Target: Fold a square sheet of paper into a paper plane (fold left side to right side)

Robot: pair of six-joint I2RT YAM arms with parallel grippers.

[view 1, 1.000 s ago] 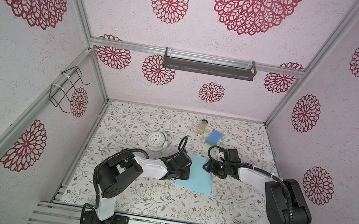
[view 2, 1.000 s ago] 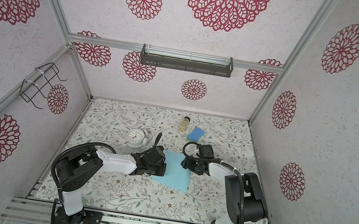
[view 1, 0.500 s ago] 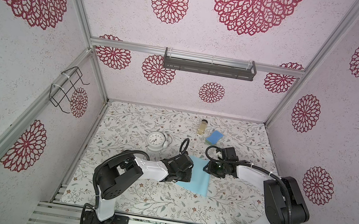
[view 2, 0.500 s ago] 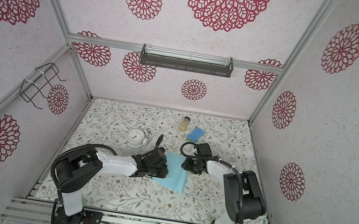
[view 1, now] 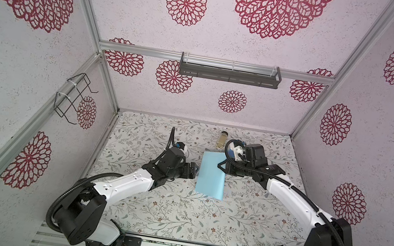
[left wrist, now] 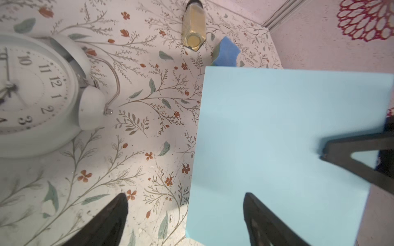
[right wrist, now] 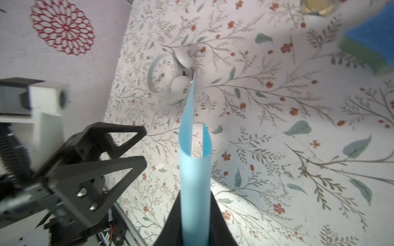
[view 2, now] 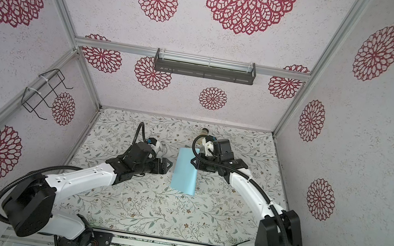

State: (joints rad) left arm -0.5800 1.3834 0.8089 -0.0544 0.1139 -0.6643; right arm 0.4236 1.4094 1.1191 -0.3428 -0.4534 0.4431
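Since a second ago the left gripper has let go, standing spread beside the square sheet of paper, which curls doubled over near the white clock, apart from it, its edges pinched by the right gripper

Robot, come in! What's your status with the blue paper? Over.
Left pincer open at sheet edge. Right pincer shut on sheet, looped over, uncreased. Clock clear of it.

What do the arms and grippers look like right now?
The left arm and right arm have white shells, black joints and looping black ribbed cables. The left gripper and right gripper are black, with triangular open-frame fingers.
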